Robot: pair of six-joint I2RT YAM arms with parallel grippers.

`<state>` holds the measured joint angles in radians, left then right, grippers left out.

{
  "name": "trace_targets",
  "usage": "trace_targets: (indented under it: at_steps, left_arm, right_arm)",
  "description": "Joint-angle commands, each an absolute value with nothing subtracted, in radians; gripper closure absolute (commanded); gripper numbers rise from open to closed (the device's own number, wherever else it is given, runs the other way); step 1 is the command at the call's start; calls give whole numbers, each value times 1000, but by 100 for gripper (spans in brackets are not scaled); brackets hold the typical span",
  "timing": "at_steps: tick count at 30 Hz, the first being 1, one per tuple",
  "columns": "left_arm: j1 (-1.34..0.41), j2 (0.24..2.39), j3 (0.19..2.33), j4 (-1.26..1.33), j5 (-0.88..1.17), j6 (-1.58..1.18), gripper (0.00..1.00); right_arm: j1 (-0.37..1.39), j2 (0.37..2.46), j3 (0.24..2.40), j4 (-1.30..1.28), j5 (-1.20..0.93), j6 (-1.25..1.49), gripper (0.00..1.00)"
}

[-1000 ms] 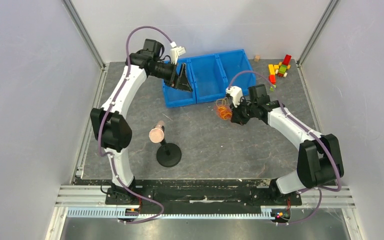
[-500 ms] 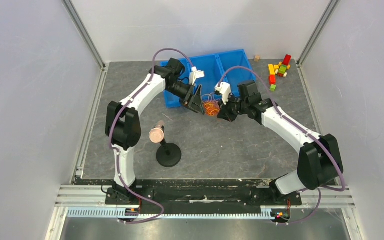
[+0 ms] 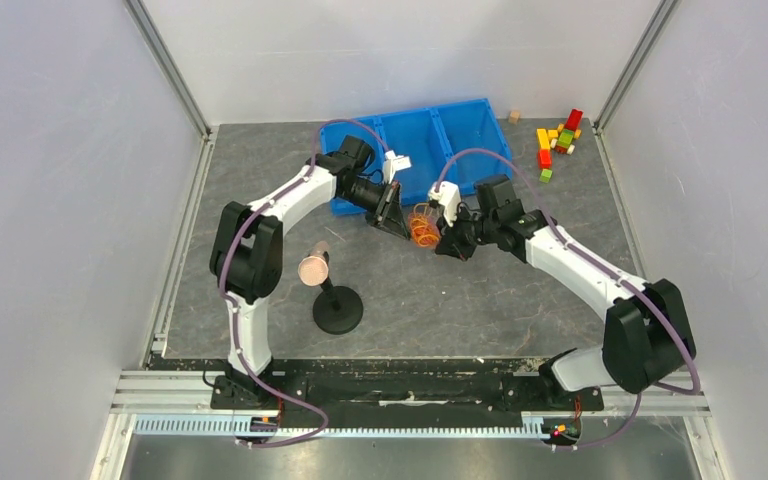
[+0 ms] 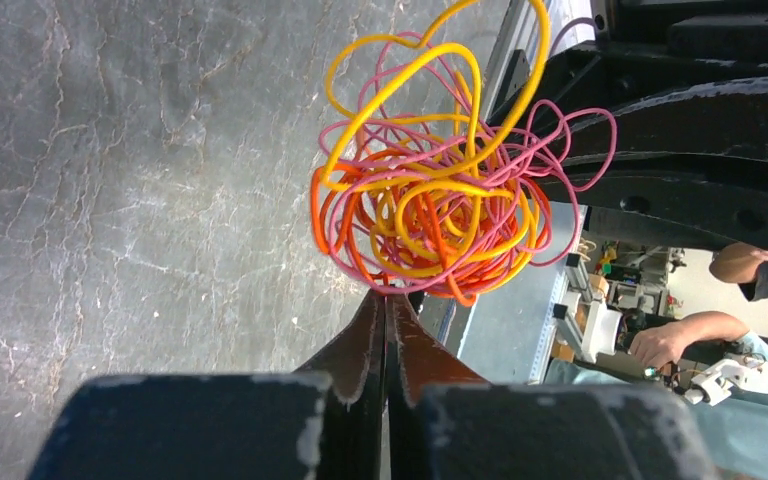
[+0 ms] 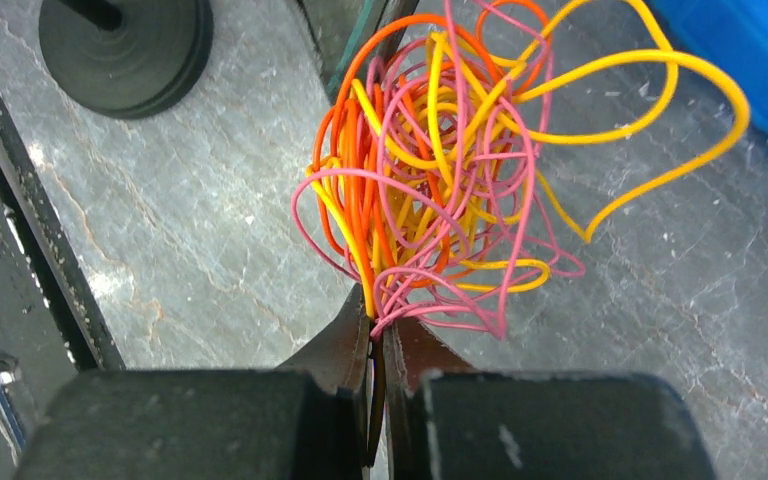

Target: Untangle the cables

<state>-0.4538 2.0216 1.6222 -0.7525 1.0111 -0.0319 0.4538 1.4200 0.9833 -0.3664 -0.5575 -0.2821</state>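
The cables [image 3: 422,225] are a small loopy tangle of orange, yellow and pink wires hanging just above the table, in front of the blue bins. My right gripper [image 3: 447,240] holds the tangle from its right side. In the right wrist view the cables [image 5: 440,170] run straight into the shut right gripper [image 5: 376,318]. My left gripper [image 3: 401,217] meets the tangle from the left. In the left wrist view the left gripper [image 4: 387,295] is shut, its tips pinching the bottom strands of the cables [image 4: 430,210].
A row of blue bins [image 3: 410,150] stands right behind both grippers. A black stand [image 3: 338,308] with a pinkish round head is on the near left. Coloured blocks [image 3: 558,140] and a wooden cube [image 3: 513,116] lie at the back right.
The left arm swung down from over the blue bins to the tangle, and its jaws went from wide open to shut. The right gripper carried the tangle slightly left.
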Motion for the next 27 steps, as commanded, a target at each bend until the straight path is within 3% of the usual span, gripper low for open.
trace_targets:
  at_steps: [1,8,9,10,13,14,15,26,27]
  left_arm:
    - [-436,1931,1605,-624,1060,-104,98]
    - [-374,1866,1553,-517,1060,-152,98]
    - [-382,1871,1559,-540,1063,-135,90]
    - [-393,1876,1560,-546,1062,-133,72]
    - [-429,1885,1560,-538,1025,-153,44]
    - [-442,1887,1562,-531,1003,-173,28]
    - [-452,1890,1562,-514,992,-197,22]
    - [-541,1965,1538,-439,1028,-349,19]
    - [-543,1962,1522,-415,1042,-364,29]
  right_arm:
    - [422,1353,943,-411,-546,-335,100]
    - [278,1284,859,-508,-612,-409,100]
    - [276,1271,852,-504,-628,-422,100]
    - [276,1259,849,-492,-656,-426,100]
    - [280,1258,866,-440,-726,-389,100]
    - [285,1267,883,-442,-747,-388,100]
    - [296,1278,905,-451,-759,-394,100]
    - [370,1297,986,-449,-729,-433,100]
    - [369,1292,982,-446,-719,-433,100]
